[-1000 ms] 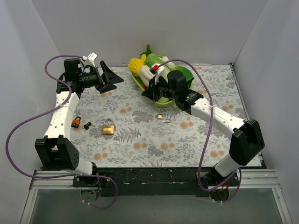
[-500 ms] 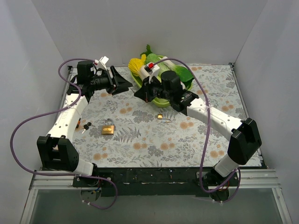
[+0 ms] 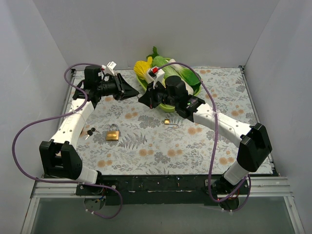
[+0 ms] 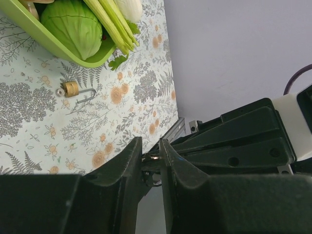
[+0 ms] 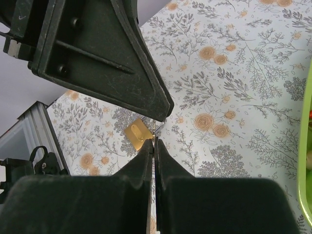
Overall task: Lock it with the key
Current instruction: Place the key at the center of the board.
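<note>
Brass padlock (image 3: 112, 132) is left lying while a tiny metal piece (image 4: 154, 157), likely the key, is pinched by the right gripper, perhaps to be passed to the closing left gripper.

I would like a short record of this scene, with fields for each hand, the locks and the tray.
left hand: raised, fingers nearly shut, tips at the right hand's
right hand: raised, shut on a thin metal piece
large padlock: lying on the table
small padlock: on the table, shackle swung out
tray: at the back, holds vegetables
</note>
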Controlling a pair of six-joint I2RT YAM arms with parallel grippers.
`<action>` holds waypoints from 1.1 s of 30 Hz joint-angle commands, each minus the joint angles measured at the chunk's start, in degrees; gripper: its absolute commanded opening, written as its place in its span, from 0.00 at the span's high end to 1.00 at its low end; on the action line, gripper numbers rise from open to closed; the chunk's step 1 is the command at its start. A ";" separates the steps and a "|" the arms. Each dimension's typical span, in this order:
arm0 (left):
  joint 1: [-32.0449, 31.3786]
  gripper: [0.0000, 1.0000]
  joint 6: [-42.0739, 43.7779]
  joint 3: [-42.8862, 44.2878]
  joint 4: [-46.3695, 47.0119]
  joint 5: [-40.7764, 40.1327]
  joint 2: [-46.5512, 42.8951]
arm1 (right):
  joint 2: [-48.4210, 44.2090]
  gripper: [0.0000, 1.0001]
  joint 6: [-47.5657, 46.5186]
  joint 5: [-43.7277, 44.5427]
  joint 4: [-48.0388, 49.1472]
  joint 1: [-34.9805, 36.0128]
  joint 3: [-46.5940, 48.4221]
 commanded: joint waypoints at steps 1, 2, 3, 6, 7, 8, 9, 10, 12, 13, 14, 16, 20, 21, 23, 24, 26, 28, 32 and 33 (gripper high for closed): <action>-0.41 0.82 0.05 -0.62 0.27 0.70 -3.57 | -1.26 0.99 -0.03 1.26 2.16 0.46 1.72; -0.41 0.82 0.05 -0.71 0.19 0.96 -3.66 | -1.26 0.99 -0.03 1.35 2.16 0.37 1.55; -0.41 0.82 0.05 -0.80 0.19 1.05 -3.66 | -1.26 0.99 0.06 1.44 2.25 0.37 1.46; -0.50 0.82 -0.04 -1.24 0.01 1.14 -3.92 | -1.17 0.99 0.24 1.62 2.34 0.37 1.37; -0.50 0.89 -0.04 -1.33 0.01 1.14 -3.92 | -1.17 0.99 0.24 1.61 2.34 0.37 1.37; -0.58 0.94 -0.04 -1.41 0.01 1.32 -3.92 | -1.09 0.99 0.24 1.61 2.42 0.46 1.37; -0.59 0.98 0.05 -1.41 0.10 1.23 -3.84 | -1.08 0.99 0.15 1.44 2.51 0.46 1.37; -0.59 1.00 -0.04 -1.33 0.10 1.23 -3.84 | -1.00 0.99 0.06 0.92 2.60 0.46 1.37; -0.59 1.00 0.13 -0.80 -0.34 0.97 -3.49 | -1.00 0.86 -0.20 0.30 2.60 0.46 1.19; -0.59 1.00 0.66 -0.45 -1.13 0.44 -3.22 | -1.34 0.75 -0.90 -0.40 2.34 0.46 1.02; -0.59 1.00 1.19 -0.19 -2.00 -0.34 -2.79 | -1.70 0.56 -1.60 -0.41 1.81 0.37 0.84; -0.50 1.00 3.90 0.60 -5.15 -2.37 -2.08 | -3.10 0.45 -4.92 -0.41 0.15 0.11 0.23; -0.50 1.00 11.37 0.35 -12.37 -5.44 0.11 | -6.53 0.30 -10.99 -2.07 -6.25 -2.78 -2.66; -0.50 1.00 14.95 0.26 -13.69 -6.23 0.90 | -7.32 0.28 -12.49 -2.42 -6.97 -3.58 -3.46; -0.58 1.00 18.66 0.08 -17.38 -8.25 2.05 | -9.60 0.23 -16.00 -3.30 -8.55 -5.59 -5.82; -0.67 1.00 20.60 0.43 -19.13 -9.04 2.84 | -10.22 0.23 -17.24 -4.09 -9.95 -6.30 -6.45; -1.02 1.00 26.49 1.48 -25.02 -12.03 6.35 | -11.71 0.22 -20.83 -5.59 -11.81 -7.80 -7.33; -1.02 1.00 30.09 1.49 -29.24 -14.31 9.33 | -13.38 0.21 -22.78 -6.29 -13.39 -8.42 -8.73; -1.20 1.00 31.51 -1.06 -28.56 -20.02 11.01 | -16.20 0.20 -26.91 -6.38 -13.57 -9.12 -11.28; -1.29 1.00 31.60 -1.67 -28.29 -20.91 11.54 | -16.64 0.19 -27.96 -6.38 -13.57 -9.21 -11.72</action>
